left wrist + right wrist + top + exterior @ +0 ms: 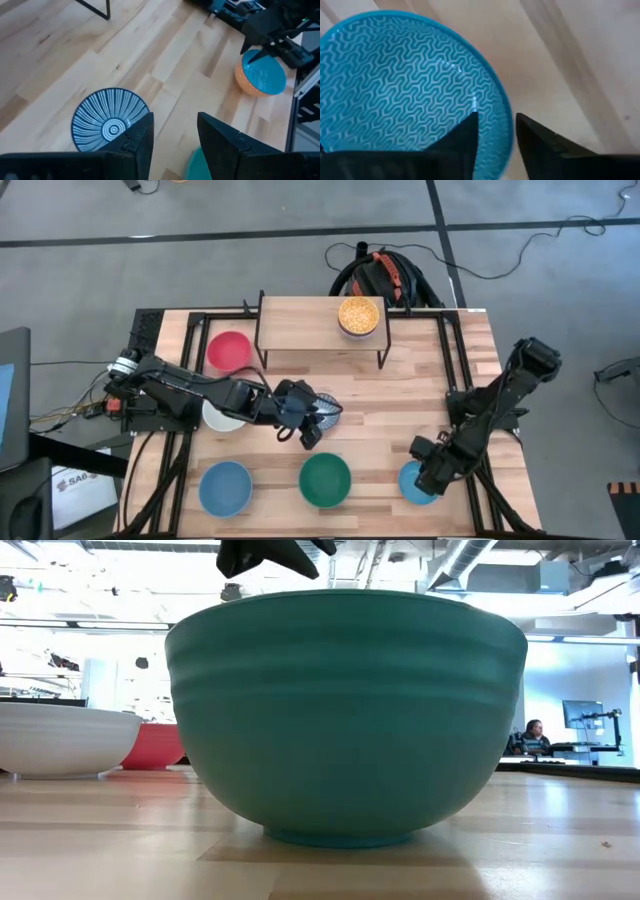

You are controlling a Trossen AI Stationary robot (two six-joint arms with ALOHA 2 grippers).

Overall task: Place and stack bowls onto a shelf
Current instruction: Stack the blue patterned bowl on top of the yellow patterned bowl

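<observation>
The shelf (320, 320) stands at the table's far middle with a yellow bowl (359, 315) on its board. A red bowl (228, 350), a white bowl (218, 416), a light blue bowl (224, 487) and a green bowl (325, 480) sit on the table. My left gripper (175, 117) hangs open just beside the blue-white striped bowl (107, 125), which rests on the table. My right gripper (496, 116) is open over a light blue patterned bowl (400, 85) at the near right. One finger is inside that bowl's rim and one is outside. My right gripper points down from above with the patterned bowl's rim (507, 132) in the gap between its fingers. I cannot tell whether either finger touches the rim. The bowl sits on the table.
Black frame rails (455, 350) run along the table's left and right sides. A black and orange bundle (385, 275) lies beyond the far edge. The blue-white striped bowl lies between the shelf and the near row of bowls. In the low view the green bowl (345, 710) fills the front.
</observation>
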